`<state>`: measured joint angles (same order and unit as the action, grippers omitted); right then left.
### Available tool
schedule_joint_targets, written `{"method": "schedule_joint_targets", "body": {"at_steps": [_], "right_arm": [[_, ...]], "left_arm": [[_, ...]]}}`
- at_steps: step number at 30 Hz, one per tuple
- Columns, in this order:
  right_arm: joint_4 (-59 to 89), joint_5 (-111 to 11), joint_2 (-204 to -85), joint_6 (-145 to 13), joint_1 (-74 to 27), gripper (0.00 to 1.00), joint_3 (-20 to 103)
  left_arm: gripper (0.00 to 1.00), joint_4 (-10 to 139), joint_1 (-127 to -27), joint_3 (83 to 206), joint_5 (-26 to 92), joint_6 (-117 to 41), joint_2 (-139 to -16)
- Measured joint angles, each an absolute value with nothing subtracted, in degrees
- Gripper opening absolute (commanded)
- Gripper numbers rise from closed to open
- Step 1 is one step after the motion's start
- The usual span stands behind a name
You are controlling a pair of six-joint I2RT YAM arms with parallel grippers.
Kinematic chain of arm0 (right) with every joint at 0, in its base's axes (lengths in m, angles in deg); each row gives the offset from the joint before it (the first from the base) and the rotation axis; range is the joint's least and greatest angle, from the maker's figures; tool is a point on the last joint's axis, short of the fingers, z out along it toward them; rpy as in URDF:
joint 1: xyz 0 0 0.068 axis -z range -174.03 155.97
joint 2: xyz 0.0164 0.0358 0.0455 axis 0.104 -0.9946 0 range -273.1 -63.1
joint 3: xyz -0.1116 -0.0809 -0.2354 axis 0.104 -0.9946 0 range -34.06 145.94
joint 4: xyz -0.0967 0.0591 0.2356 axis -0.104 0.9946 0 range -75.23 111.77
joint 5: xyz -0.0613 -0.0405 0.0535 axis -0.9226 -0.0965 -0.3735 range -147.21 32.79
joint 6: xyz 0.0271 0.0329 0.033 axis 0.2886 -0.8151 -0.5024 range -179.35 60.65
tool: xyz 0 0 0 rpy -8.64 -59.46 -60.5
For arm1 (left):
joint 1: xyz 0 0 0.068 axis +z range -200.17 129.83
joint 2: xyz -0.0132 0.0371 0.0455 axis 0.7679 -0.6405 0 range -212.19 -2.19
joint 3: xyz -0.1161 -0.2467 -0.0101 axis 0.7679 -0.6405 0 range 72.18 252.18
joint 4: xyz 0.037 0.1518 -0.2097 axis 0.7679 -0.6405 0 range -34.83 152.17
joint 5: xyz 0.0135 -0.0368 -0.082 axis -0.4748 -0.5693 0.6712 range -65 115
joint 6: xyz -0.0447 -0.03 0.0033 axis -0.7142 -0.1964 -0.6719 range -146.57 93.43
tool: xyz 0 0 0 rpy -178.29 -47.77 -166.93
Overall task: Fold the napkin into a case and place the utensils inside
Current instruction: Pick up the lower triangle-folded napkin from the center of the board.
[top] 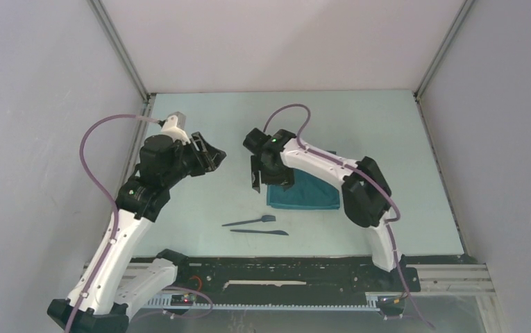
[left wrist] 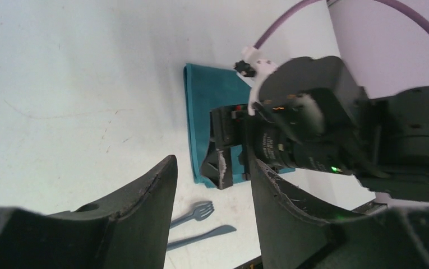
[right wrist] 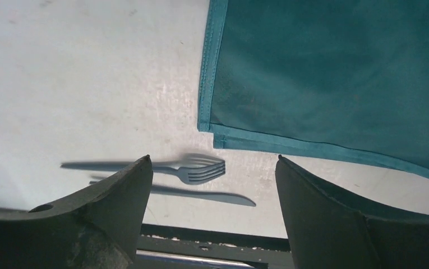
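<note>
The teal napkin [top: 305, 193] lies folded into a flat layered rectangle on the table, with a hemmed corner showing in the right wrist view [right wrist: 335, 73]. Just in front of it lie the two dark utensils, a fork [top: 252, 220] and a knife [top: 261, 232], side by side with their heads pointing right. My right gripper [top: 271, 182] hovers over the napkin's left edge, open and holding nothing [right wrist: 215, 162]. My left gripper [top: 214, 156] hangs in the air to the left, open and empty, looking across at the napkin [left wrist: 203, 106], the fork [left wrist: 198, 212] and the knife [left wrist: 201, 236].
The black rail [top: 283, 267] of the arm bases runs along the near table edge, close in front of the utensils. Grey enclosure walls [top: 54, 104] stand left, right and behind. The right arm's purple cable [top: 287, 114] loops above the napkin.
</note>
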<state>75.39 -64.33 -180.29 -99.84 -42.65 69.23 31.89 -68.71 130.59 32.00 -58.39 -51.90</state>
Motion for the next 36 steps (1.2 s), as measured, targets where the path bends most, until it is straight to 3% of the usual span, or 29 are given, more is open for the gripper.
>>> {"method": "schedule_joint_targets", "body": {"at_steps": [8, 18, 36], "right_arm": [[78.50, -62.14, -189.03, -102.33, -44.29, 0.68, 71.92], [78.52, -61.11, -191.65, -102.48, -44.27, 0.53, 74.85], [79.50, -61.11, -194.69, -102.13, -43.68, 0.59, 76.11]], "left_arm": [[0.57, 26.77, -69.30, 128.54, 29.82, -56.27, -48.80], [0.58, 25.55, -71.38, 128.54, 27.11, -54.96, -48.49], [0.59, 25.35, -72.04, 128.54, 24.60, -54.43, -48.93]]}}
